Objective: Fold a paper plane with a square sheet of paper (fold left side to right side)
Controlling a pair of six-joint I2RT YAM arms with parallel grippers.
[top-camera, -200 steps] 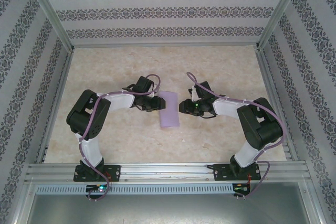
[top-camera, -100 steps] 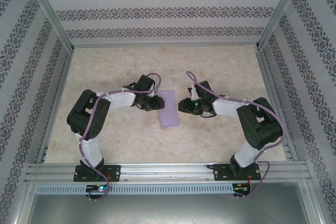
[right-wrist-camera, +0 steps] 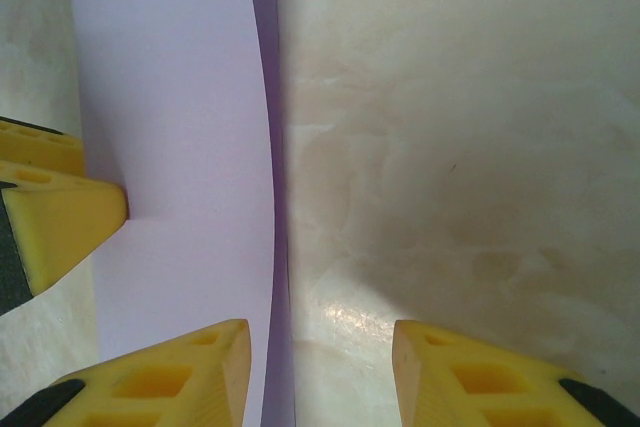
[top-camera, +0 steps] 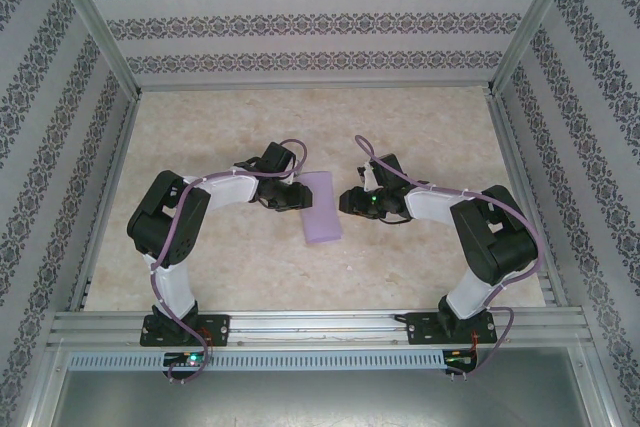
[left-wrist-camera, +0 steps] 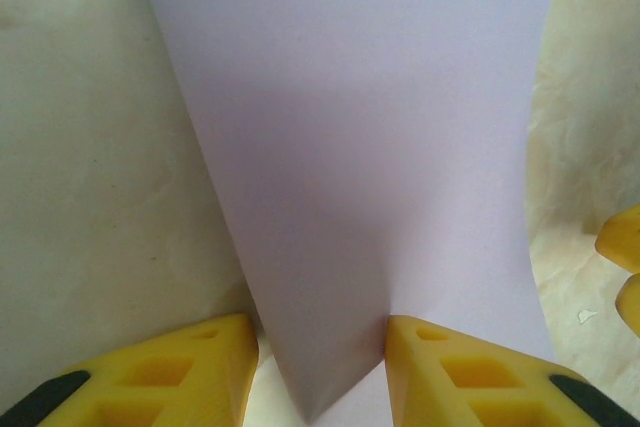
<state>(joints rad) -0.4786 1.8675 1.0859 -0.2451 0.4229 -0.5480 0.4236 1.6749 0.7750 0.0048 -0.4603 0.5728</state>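
Note:
The square sheet of paper [top-camera: 322,209] is lavender and lies folded into a narrow strip on the table between the two arms. My left gripper [top-camera: 297,197] is at its left edge. In the left wrist view a raised flap of the sheet [left-wrist-camera: 350,167] comes down to a point between the yellow fingers [left-wrist-camera: 200,367] of the left gripper [left-wrist-camera: 320,337], which stand apart. My right gripper [top-camera: 346,203] is at the sheet's right edge. In the right wrist view the right gripper [right-wrist-camera: 320,342] is open. Its left finger [right-wrist-camera: 170,377] rests over the paper [right-wrist-camera: 170,97], and bare table lies between the jaws.
The table [top-camera: 420,137] is pale marble-patterned, with patterned walls and metal rails on three sides. A finger of the left gripper [right-wrist-camera: 60,217] shows across the paper in the right wrist view. A tip of the right gripper [left-wrist-camera: 625,247] shows at the edge of the left wrist view.
The left wrist has barely moved. The paper and the right arm stay where they were.

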